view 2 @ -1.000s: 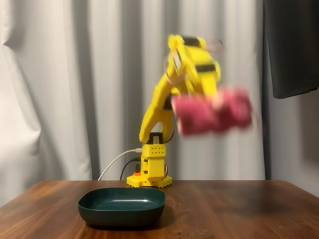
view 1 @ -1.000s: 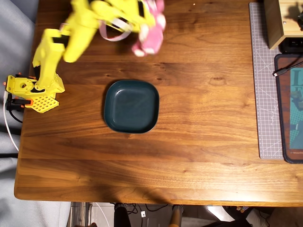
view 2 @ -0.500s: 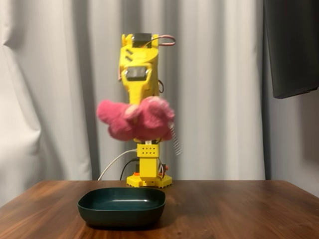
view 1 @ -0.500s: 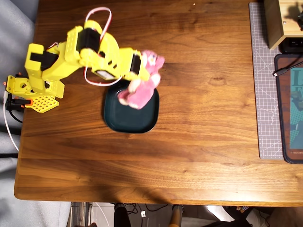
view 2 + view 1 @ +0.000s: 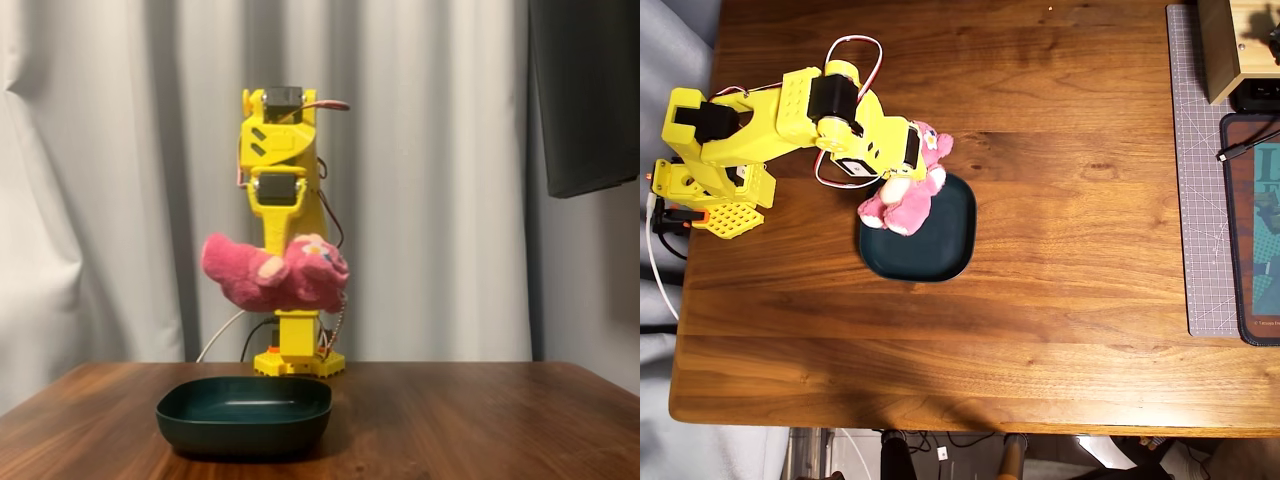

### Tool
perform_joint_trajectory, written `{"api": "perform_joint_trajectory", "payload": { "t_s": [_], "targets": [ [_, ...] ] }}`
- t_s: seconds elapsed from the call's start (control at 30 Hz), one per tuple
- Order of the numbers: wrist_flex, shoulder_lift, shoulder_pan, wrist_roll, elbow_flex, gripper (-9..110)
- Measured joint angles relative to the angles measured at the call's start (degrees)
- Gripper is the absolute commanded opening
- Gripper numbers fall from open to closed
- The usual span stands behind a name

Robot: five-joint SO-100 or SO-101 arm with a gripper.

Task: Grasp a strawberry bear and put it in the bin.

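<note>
The pink strawberry bear (image 5: 908, 191) (image 5: 275, 273) hangs in the air, held sideways by my yellow gripper (image 5: 912, 172) (image 5: 283, 248), which is shut on it. In the fixed view the bear is well above the dark teal bin (image 5: 244, 414), with clear space between them. From overhead the bear covers the upper-left part of the bin (image 5: 935, 240). The bin rests on the wooden table, and nothing shows inside it. My fingertips are buried in the plush.
My arm's yellow base (image 5: 710, 190) sits at the table's left edge with a white cable. A grey cutting mat (image 5: 1200, 170), a dark mat (image 5: 1252, 230) and a wooden box (image 5: 1230, 45) lie at the right edge. White curtains hang behind in the fixed view.
My arm swung the bear from the table's far side to above the bin, then drew back slightly toward the base and lowered it a little.
</note>
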Motion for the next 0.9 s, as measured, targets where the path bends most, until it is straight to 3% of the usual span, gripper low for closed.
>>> {"api": "perform_joint_trajectory", "payload": {
  "t_s": [0.33, 0.43, 0.5, 0.63, 0.9],
  "targets": [
    [-3.16, -2.37, -5.45, -1.67, -1.23, 3],
    [-3.16, -2.90, -6.15, -1.67, -1.32, 13],
    [-3.16, -2.90, -6.42, -1.67, -1.32, 25],
    [-3.16, -2.90, -6.50, -1.76, -1.32, 32],
    [-2.99, -2.90, -5.71, -1.76, -1.41, 30]
  ]
}}
